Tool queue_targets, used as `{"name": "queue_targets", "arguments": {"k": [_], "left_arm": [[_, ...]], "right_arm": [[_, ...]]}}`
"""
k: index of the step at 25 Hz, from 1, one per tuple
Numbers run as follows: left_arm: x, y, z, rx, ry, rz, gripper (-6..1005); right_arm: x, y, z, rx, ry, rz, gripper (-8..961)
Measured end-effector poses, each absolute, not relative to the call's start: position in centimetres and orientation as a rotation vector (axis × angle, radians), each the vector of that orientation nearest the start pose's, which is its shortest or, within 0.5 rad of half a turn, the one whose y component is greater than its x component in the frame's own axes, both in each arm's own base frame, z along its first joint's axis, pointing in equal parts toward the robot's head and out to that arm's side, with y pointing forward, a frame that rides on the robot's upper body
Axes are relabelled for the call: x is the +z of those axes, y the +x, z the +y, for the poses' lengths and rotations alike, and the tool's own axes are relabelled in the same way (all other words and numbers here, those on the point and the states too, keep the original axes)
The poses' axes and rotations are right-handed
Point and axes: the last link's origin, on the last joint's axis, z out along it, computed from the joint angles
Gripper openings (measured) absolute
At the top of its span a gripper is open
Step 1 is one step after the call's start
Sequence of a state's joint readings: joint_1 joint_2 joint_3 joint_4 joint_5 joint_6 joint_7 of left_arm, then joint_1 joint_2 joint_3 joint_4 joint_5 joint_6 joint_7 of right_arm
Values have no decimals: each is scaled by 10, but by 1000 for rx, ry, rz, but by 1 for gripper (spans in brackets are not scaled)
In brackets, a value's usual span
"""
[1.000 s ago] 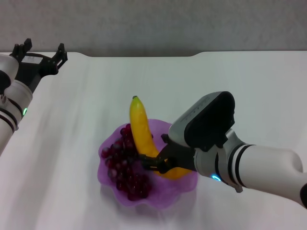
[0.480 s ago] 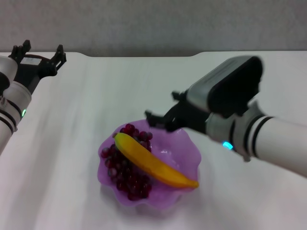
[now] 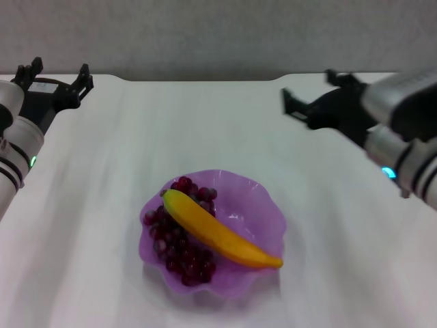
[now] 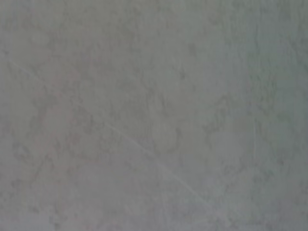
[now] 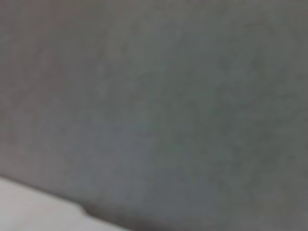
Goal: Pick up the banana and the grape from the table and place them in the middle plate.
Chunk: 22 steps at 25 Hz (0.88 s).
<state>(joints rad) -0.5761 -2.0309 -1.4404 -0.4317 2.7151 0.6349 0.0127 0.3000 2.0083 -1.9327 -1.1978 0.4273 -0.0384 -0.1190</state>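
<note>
- The middle plate (image 3: 268, 217), a translucent purple dish with a wavy rim, sits on the white desk (image 3: 205, 130) in the lower centre of the head view.
- The grape (image 3: 179, 240) bunch lies inside the plate, filling its left half, with a few berries showing above the banana near the plate's upper rim.
- The banana (image 3: 217, 231) rests on top of the grapes, lying diagonally from the plate's upper left to its lower right; its right tip reaches the plate's rim.
- The right tool (image 3: 315, 96) is at the upper right of the head view, above the desk's far edge and well apart from the plate; its two dark fingers stand spread and hold nothing.
- The left tool (image 3: 58, 72) is at the upper left corner of the head view, by the desk's far left edge, far from the plate; its fingers are spread apart and empty.
- The left wrist view shows only a mottled grey surface.
- The right wrist view shows a grey wall with a strip of the white desk (image 5: 33, 211) in its lower left corner.
</note>
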Motion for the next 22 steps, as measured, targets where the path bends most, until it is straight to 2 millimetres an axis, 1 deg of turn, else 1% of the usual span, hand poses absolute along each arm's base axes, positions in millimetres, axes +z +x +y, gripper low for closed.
{"name": "queue_targets", "arguments": {"k": [7,10,12,17,22], "left_arm": [[18,-280,432,-528,-1610,-530,883],[18,-281,431,-526,-1608,-535,883],[18,-281,432,-529,-1607,-537,882],[18,-280,432,-532,-1604,-533,882],[18,-285,430,-522,-1596,-537,883]], "right_arm": [[4,237,387,569,-1759,562,891],[14,263,384,614,-1647,580,891],[21,277,379,656,-1576,571,890],[34,297,369,710,-1482,525,889],[41,314,374,667,-1448,515,888]]}}
